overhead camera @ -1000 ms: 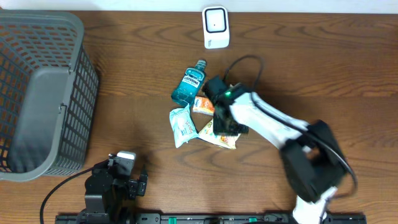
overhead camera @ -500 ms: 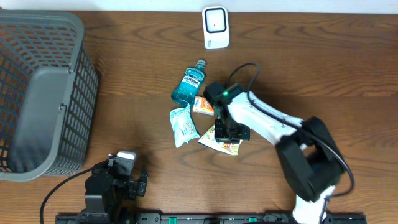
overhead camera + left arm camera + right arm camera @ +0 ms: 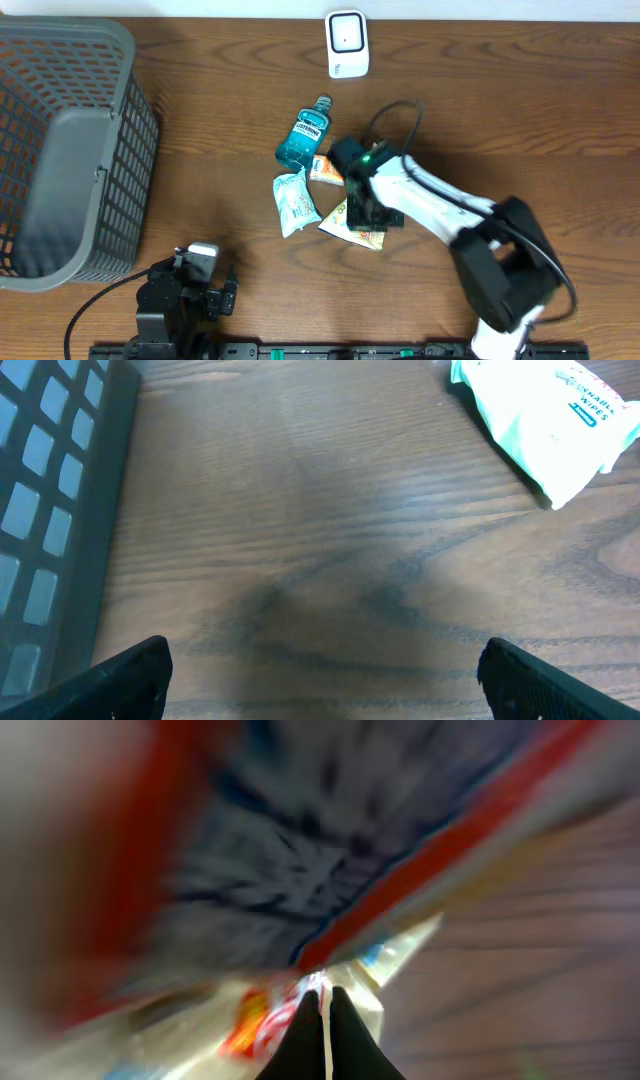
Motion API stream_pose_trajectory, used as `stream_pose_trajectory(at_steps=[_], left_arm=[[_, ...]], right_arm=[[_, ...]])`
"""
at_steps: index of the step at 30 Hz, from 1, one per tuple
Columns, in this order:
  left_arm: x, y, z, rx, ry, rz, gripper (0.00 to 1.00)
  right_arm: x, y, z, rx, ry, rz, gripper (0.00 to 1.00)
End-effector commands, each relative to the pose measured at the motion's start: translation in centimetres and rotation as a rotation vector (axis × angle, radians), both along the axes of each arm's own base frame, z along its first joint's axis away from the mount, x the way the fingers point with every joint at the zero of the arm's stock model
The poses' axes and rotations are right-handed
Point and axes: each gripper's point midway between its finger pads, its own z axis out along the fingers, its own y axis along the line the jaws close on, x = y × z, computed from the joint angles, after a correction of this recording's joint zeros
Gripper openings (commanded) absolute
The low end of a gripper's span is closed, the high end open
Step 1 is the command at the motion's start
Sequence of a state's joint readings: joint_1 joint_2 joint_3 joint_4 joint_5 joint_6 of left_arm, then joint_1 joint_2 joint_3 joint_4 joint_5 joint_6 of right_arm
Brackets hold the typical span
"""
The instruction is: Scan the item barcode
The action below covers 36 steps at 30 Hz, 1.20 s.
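From overhead, the white scanner (image 3: 347, 43) stands at the far edge of the desk (image 3: 520, 110), window up, well apart from the goods. The pile sits mid-desk: a blue mouthwash bottle (image 3: 305, 136), a small orange box (image 3: 324, 170), a pale wipes pack (image 3: 293, 201) and, nearest, a yellow snack packet (image 3: 350, 227). The right claw (image 3: 365, 210) is down on that packet's right side, arm stretched in from the near right. This looks like the pick, since the packet lies loose at the near side of the heap and is easy to reach. A grey basket (image 3: 70, 150) waits far left, probably for scanned goods.

Left wrist view now: the left claw (image 3: 325, 685) is spread wide over bare wood, holding nothing, with the wipes pack off at the top right and the basket wall on the left. It is parked out of the way.

Right wrist view: very blurred, the packet's red and dark print fills the frame close to the lens. The fingertips (image 3: 305, 1035) are pressed together, apparently against the packet, with nothing between them. A grip that slight could let it swing or slip on the way to the scanner.
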<state>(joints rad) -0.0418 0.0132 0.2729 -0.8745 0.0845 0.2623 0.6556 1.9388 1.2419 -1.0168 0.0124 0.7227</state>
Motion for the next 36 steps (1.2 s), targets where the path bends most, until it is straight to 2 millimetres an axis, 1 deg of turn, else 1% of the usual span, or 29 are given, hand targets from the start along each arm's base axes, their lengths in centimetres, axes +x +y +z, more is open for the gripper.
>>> stream_pose_trajectory(at_steps=[1, 3, 6, 9, 13, 15, 17, 20, 23, 26, 28, 30, 32, 34, 36], left_arm=[[-0.6, -0.1, -1.0, -0.006, 0.042, -0.003, 0.98], [-0.6, -0.1, -1.0, -0.006, 0.041, -0.002, 0.98], [-0.6, -0.1, -1.0, -0.006, 0.042, -0.003, 0.98], [-0.6, -0.1, -1.0, -0.006, 0.041, -0.003, 0.98], [-0.6, -0.1, -1.0, -0.006, 0.041, -0.003, 0.98], [-0.6, -0.1, -1.0, -0.006, 0.041, -0.003, 0.98], [-0.6, -0.1, -1.0, -0.006, 0.041, -0.002, 0.98], [-0.6, -0.1, -1.0, -0.006, 0.041, -0.003, 0.98], [-0.6, -0.1, -1.0, -0.006, 0.042, -0.003, 0.98], [-0.6, -0.1, -1.0, -0.006, 0.041, -0.003, 0.98], [-0.6, -0.1, -1.0, -0.006, 0.042, -0.003, 0.98], [-0.6, -0.1, -1.0, -0.006, 0.041, -0.003, 0.98], [-0.6, -0.1, -1.0, -0.006, 0.042, -0.003, 0.98], [-0.6, -0.1, -1.0, -0.006, 0.042, -0.003, 0.98], [-0.6, -0.1, -1.0, -0.006, 0.042, -0.003, 0.98]], right_arm=[[-3.0, 0.6, -2.2, 0.012, 0.132, 0.005, 0.01], [-3.3, 1.1, -2.2, 0.04, 0.151, 0.013, 0.01], [-2.7, 1.7, -0.8, 0.065, 0.141, 0.033, 0.01], [-1.7, 2.3, 1.6, 0.094, 0.104, 0.058, 0.01], [-0.4, 3.0, 4.7, 0.15, 0.004, 0.094, 0.01], [0.4, 2.7, 5.3, 0.136, -0.05, 0.099, 0.01], [1.3, 2.1, 5.4, 0.098, -0.099, 0.103, 0.01], [1.4, 1.7, 4.8, 0.071, -0.1, 0.105, 0.03], [1.1, 1.5, 3.7, 0.053, -0.08, 0.108, 0.07], [0.6, 1.2, 1.8, 0.032, -0.05, 0.111, 0.09], [-0.2, 0.7, 0.2, 0.005, -0.015, 0.1, 0.09], [-1.0, 0.1, -1.2, -0.026, 0.019, 0.078, 0.08], [-1.8, -0.3, -2.3, -0.045, 0.06, 0.068, 0.02], [-2.4, 0.1, -2.7, -0.026, 0.099, 0.06, 0.01], [-2.9, 0.6, -2.6, 0.003, 0.123, 0.054, 0.01]])
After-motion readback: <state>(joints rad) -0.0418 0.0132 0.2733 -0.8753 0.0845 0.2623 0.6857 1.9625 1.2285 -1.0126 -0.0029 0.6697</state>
